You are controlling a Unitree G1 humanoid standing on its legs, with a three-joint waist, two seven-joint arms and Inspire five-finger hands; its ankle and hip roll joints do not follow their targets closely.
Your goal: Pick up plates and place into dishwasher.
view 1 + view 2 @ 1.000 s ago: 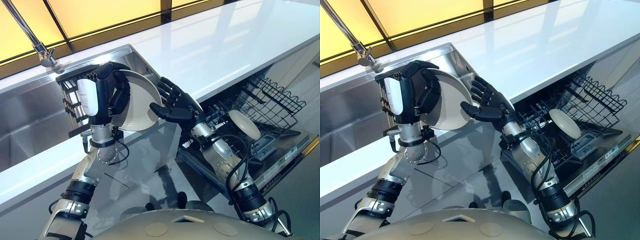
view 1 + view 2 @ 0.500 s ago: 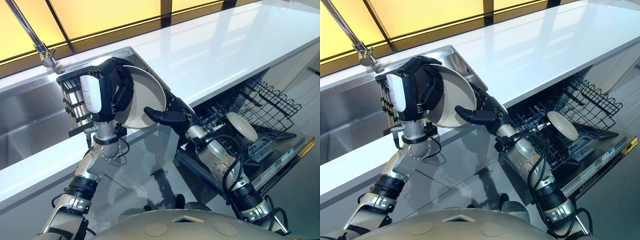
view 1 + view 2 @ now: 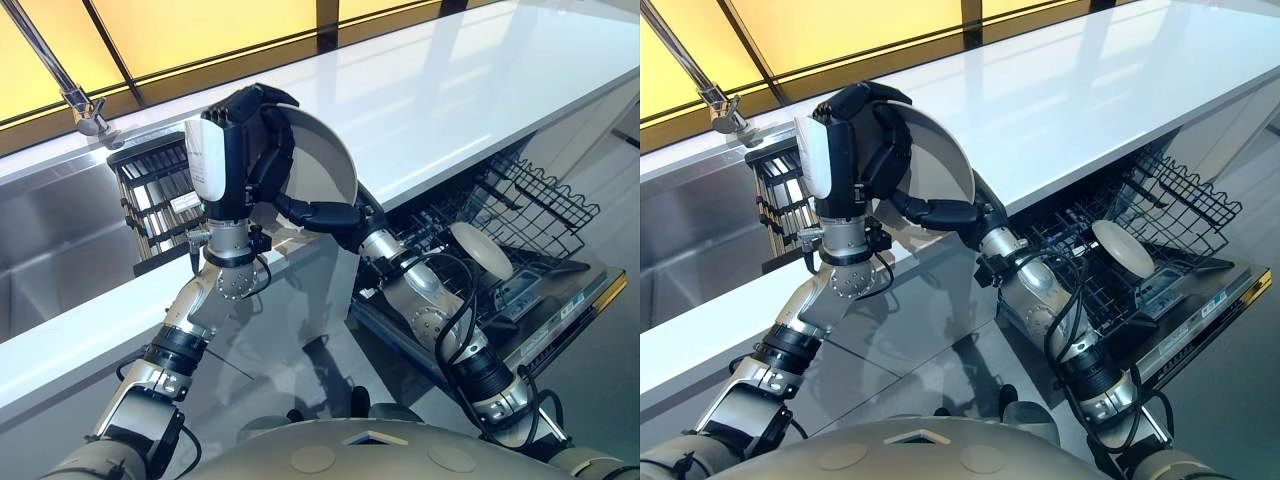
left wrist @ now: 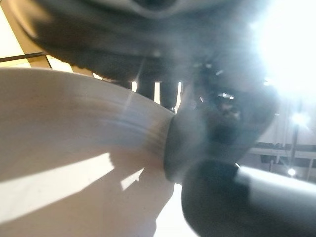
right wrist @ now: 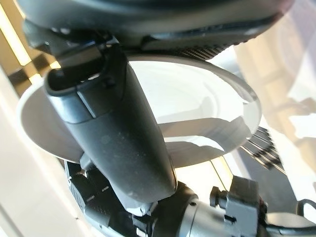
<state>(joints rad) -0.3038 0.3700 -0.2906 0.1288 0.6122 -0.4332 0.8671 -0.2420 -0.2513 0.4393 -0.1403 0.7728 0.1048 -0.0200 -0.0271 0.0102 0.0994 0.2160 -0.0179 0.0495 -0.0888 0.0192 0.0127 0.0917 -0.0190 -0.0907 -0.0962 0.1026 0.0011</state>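
Your left hand [image 3: 240, 150] holds a white plate [image 3: 325, 170] up on edge above the front lip of the white counter [image 3: 450, 90], with its dark fingers curled over the plate's upper rim, so that hand is clamped on the plate. Your right hand [image 3: 320, 213] reaches in from the dishwasher side and meets the plate at its lower edge. In the right wrist view the thumb [image 5: 113, 123] lies across the plate's face [image 5: 197, 98], and the head views show it stretched along the lower rim (the fingers are behind the plate, so you cannot tell whether that hand has closed on it).

Behind your left hand, a dark dish rack [image 3: 155, 200] stands in the steel sink [image 3: 60, 250], just beside the plate, and the tap [image 3: 85, 110] hangs over the sink's far edge.

To the right, the dishwasher [image 3: 560, 300] is open under the counter with its wire rack [image 3: 530, 205] pulled out. A second pale plate [image 3: 480, 250] leans tilted in that rack, well apart from the plate you are holding.
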